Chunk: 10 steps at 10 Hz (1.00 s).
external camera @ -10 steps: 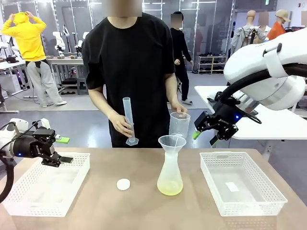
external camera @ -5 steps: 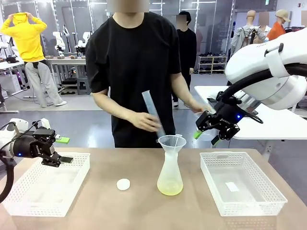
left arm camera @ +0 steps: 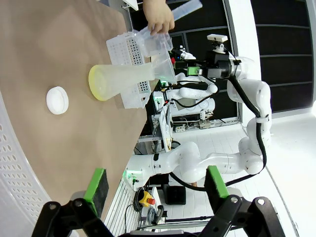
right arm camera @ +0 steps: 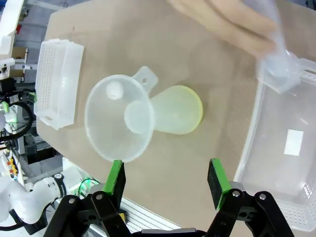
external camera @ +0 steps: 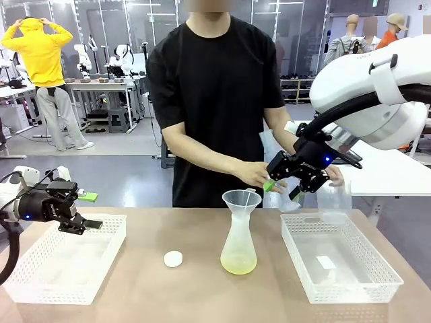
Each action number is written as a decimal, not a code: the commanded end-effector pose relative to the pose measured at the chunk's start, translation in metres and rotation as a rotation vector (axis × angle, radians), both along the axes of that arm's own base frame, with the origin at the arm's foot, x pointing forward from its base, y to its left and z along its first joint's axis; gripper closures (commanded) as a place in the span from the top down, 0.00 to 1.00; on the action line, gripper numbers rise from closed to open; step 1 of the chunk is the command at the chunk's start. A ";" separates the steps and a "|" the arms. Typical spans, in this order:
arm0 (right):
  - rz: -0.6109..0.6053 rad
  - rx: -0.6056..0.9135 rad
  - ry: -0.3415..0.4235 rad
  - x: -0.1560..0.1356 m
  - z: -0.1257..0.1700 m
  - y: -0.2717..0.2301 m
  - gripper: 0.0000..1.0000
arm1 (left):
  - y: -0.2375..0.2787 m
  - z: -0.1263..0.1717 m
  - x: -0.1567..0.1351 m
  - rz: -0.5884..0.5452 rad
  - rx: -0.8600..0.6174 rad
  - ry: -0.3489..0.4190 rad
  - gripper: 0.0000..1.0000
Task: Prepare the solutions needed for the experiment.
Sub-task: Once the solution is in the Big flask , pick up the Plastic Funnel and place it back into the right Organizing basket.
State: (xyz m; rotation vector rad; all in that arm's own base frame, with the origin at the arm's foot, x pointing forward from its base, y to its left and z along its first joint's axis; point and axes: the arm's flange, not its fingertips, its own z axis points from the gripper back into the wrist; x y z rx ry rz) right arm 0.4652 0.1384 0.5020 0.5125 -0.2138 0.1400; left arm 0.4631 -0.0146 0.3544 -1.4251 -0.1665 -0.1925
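The right jaws, apart and empty, hang above the flask [external camera: 238, 242], the pale yellow solutions [external camera: 238, 266] pooled in its base well below them, a person's hand [external camera: 252, 173] just beside them holding what may be a clear cylinder [left arm camera: 185, 8]; the left jaws gape by a white basket [external camera: 40, 269].

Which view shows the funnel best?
The right wrist view: it looks down into the funnel, whole rim visible. The front view shows it from the side; the left wrist view shows it small and sideways.
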 end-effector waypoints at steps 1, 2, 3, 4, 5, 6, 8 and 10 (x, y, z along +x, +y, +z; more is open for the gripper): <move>-0.020 -0.039 0.044 0.003 0.006 0.019 0.84 | -0.002 0.001 0.002 0.014 0.004 -0.003 1.00; -0.038 -0.047 0.069 0.005 0.006 0.026 0.84 | -0.002 0.001 0.002 0.014 0.004 -0.003 1.00; -0.093 -0.059 0.085 0.007 0.006 0.028 0.84 | -0.002 0.001 0.002 0.014 0.004 -0.003 1.00; -0.131 -0.049 0.088 0.009 0.004 0.030 0.84 | -0.002 0.001 0.002 0.014 0.004 -0.003 1.00; -0.157 -0.049 0.092 0.011 0.003 0.031 0.84 | -0.002 0.001 0.002 0.014 0.004 -0.003 1.00; -0.192 -0.044 0.091 0.014 0.001 0.031 0.84 | -0.002 0.001 0.002 0.014 0.004 -0.003 1.00; -0.231 -0.030 0.105 0.020 -0.007 0.032 0.84 | -0.002 0.001 0.002 0.014 0.004 -0.003 1.00; -0.247 -0.032 0.111 0.024 -0.016 0.033 0.84 | -0.002 0.001 0.002 0.014 0.004 -0.003 1.00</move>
